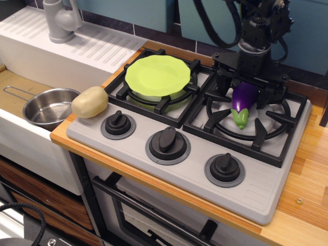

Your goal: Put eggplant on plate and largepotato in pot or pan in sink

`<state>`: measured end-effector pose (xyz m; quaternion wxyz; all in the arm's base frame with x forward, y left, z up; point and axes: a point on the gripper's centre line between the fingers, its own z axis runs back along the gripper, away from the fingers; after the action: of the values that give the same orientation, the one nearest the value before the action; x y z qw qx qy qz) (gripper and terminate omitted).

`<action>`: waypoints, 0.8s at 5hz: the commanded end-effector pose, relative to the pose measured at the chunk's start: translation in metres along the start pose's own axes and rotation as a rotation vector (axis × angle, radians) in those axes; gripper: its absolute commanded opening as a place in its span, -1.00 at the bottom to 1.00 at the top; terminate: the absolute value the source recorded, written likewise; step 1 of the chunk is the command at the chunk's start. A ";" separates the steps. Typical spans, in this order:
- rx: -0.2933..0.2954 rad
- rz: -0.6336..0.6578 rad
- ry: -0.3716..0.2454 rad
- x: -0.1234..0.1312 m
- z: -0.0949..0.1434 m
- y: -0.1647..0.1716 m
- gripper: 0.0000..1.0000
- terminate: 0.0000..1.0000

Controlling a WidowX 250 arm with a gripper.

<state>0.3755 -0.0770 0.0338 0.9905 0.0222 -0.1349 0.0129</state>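
In the single overhead view we take the hob (154,169) as our landmark. On its right-hand burner grate lies the eggplant (243,102), purple body toward the back, green cap pointing to the front. The gripper (249,82) is low over the back half of that grate, its dark fingers reaching down on either side of the eggplant's purple end. The jaws look spread around it, but we cannot tell from this angle whether they touch it or grip it; we see no sign that it is lifted.

On the hob's left-hand burner sits the lime-green plate (157,75), with nothing on it. The largepotato (89,102) rests at the hob's front left corner, on the grey surface just beside the wooden edge. Left of the hob, down in the sink (15,87), stands the steel pan (49,106), close to the potato and also holding nothing.

We judge the step in hand to be the grasp of the eggplant, the first half of the task. The next move calls for closing firmly on the rounded body, raising it clear of the grate prongs, and carrying it left to the plate.
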 end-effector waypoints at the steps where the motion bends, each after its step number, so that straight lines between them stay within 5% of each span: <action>1: -0.001 0.024 -0.001 0.017 0.024 -0.004 -1.00 -1.00; 4: -0.001 -0.002 0.072 0.020 0.066 -0.002 -1.00 -1.00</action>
<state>0.3666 -0.0810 0.0623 0.9985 0.0318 -0.0451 0.0072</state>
